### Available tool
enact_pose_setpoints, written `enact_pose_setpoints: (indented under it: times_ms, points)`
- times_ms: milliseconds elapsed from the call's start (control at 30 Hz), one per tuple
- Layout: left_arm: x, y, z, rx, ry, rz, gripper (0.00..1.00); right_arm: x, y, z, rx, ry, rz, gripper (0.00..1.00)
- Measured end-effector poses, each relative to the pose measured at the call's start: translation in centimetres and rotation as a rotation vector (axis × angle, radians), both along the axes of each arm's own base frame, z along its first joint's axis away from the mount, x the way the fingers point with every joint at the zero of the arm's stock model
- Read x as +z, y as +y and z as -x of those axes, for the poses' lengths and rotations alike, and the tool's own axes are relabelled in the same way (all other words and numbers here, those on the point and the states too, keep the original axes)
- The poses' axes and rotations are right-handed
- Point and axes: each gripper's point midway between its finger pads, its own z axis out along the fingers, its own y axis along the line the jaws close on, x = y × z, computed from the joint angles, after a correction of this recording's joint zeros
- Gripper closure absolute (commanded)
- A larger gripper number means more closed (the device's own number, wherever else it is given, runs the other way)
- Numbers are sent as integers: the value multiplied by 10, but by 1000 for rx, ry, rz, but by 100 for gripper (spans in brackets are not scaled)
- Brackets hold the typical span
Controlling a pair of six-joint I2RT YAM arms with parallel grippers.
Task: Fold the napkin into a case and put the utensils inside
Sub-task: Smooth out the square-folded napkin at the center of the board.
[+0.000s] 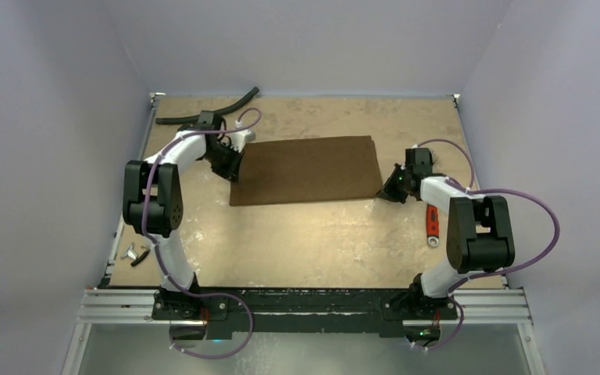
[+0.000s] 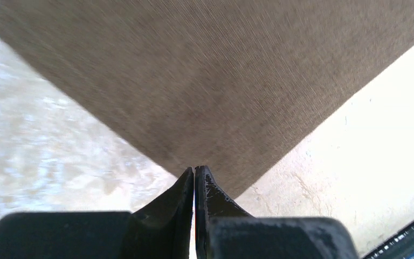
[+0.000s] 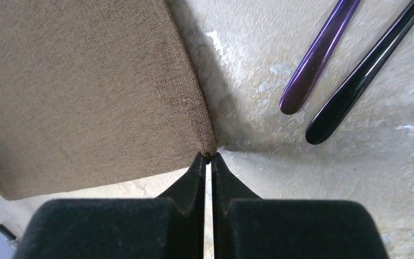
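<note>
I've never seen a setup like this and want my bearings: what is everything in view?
table: one, tan, mottled, under everything
napkin: one, brown, spread out centrally
utensils: two handles visible, purple and black, by the napkin's right corner
hose: one, black, far-left corner
red-handled tool: one, red, right side
small pieces: two, silver and black, left edge
left gripper: one, black, shut and empty over the napkin's left edge
right gripper: one, black, shut on a napkin corner
</note>
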Motion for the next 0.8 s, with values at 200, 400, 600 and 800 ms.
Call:
enact_pose_setpoints:
  times_ms: [200, 400, 600, 800]
  points:
    - [30, 8, -33, 20, -131, -43, 97, 11, -4, -12, 24, -37, 36, 99]
    - [11, 16, -30, 49, -133, -62, 96, 29, 18, -23, 101, -84, 47, 98]
    - [-15, 27, -21, 71, -97, -79, 98, 54, 62, -31, 209, -152, 27, 98]
    - [-22, 46, -26, 158, -108, -56, 100, 71, 98, -31, 287, -192, -14, 97]
